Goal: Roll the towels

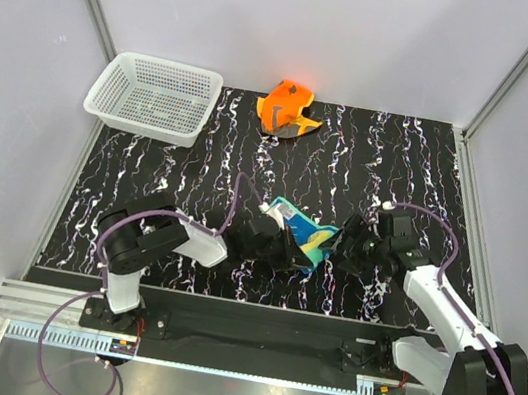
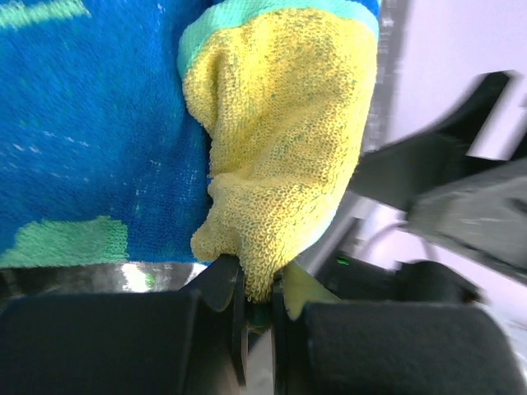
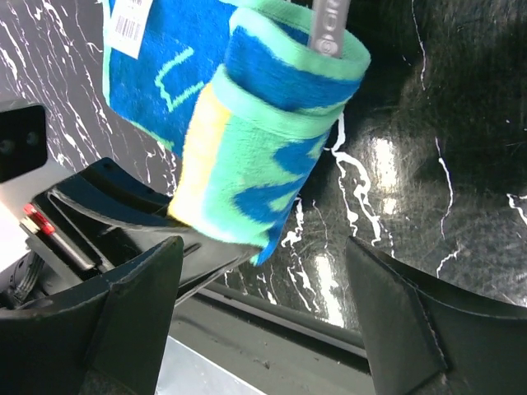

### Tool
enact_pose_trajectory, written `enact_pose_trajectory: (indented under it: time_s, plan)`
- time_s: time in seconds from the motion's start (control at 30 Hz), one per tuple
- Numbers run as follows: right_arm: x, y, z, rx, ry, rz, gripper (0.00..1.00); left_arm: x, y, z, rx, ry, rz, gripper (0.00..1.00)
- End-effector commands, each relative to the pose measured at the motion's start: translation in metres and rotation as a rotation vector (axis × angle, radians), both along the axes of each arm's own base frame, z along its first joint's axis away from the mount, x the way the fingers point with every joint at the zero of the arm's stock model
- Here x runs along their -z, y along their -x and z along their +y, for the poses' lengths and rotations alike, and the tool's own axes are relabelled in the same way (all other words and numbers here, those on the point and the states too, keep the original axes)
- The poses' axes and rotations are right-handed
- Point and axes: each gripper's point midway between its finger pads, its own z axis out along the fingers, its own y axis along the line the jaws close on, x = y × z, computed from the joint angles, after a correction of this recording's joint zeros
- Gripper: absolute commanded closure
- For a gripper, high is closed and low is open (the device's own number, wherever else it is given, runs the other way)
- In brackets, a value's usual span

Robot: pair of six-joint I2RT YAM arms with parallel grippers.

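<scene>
The yellow towel (image 1: pixel 305 233) with its blue and teal back lies partly rolled near the table's front middle, between both grippers. My left gripper (image 2: pixel 262 303) is shut on a fold of its yellow side (image 2: pixel 280 140); the blue back (image 2: pixel 90 140) spreads to the left. In the right wrist view the rolled end (image 3: pixel 263 156) hangs just beyond my right gripper (image 3: pixel 263 309), which is open, its fingers (image 3: pixel 140 304) wide apart and off the cloth. The orange towel (image 1: pixel 289 108) lies crumpled at the far edge of the table, away from both arms.
A white mesh basket (image 1: pixel 154 96) stands at the far left corner of the black marbled table (image 1: pixel 420 173). Grey walls close in the left, right and back sides. A white label (image 3: pixel 130 25) hangs on the yellow towel's blue side.
</scene>
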Motion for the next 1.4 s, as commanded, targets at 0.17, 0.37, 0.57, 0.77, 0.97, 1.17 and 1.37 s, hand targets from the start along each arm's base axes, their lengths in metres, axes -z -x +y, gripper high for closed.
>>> enact_pose_trajectory:
  time_s: [0.17, 0.37, 0.57, 0.77, 0.97, 1.17, 1.37]
  plan:
    - [0.003, -0.013, 0.013, 0.022, -0.12, -0.119, 0.15, -0.041, 0.009, -0.017, 0.016, 0.325, 0.191, 1.0]
    - [0.017, -0.023, 0.016, 0.035, -0.137, -0.143, 0.15, -0.035, 0.012, -0.018, -0.005, 0.383, 0.282, 1.0]
    - [0.029, -0.029, 0.016, 0.047, -0.134, -0.138, 0.18, -0.043, 0.011, -0.017, -0.014, 0.489, 0.333, 1.0]
    - [0.035, -0.035, 0.018, 0.038, -0.135, -0.148, 0.33, -0.044, 0.013, -0.013, -0.03, 0.513, 0.377, 1.0]
    - [0.036, -0.037, 0.022, 0.0, -0.132, -0.156, 0.62, -0.05, 0.016, -0.007, -0.037, 0.559, 0.403, 1.0]
    - [0.031, -0.038, 0.021, -0.03, -0.085, -0.151, 0.7, -0.041, 0.023, -0.008, 0.009, 0.471, 0.352, 0.69]
    - [0.023, -0.033, 0.019, -0.075, -0.009, -0.126, 0.71, -0.021, 0.03, 0.001, 0.054, 0.254, 0.258, 0.41]
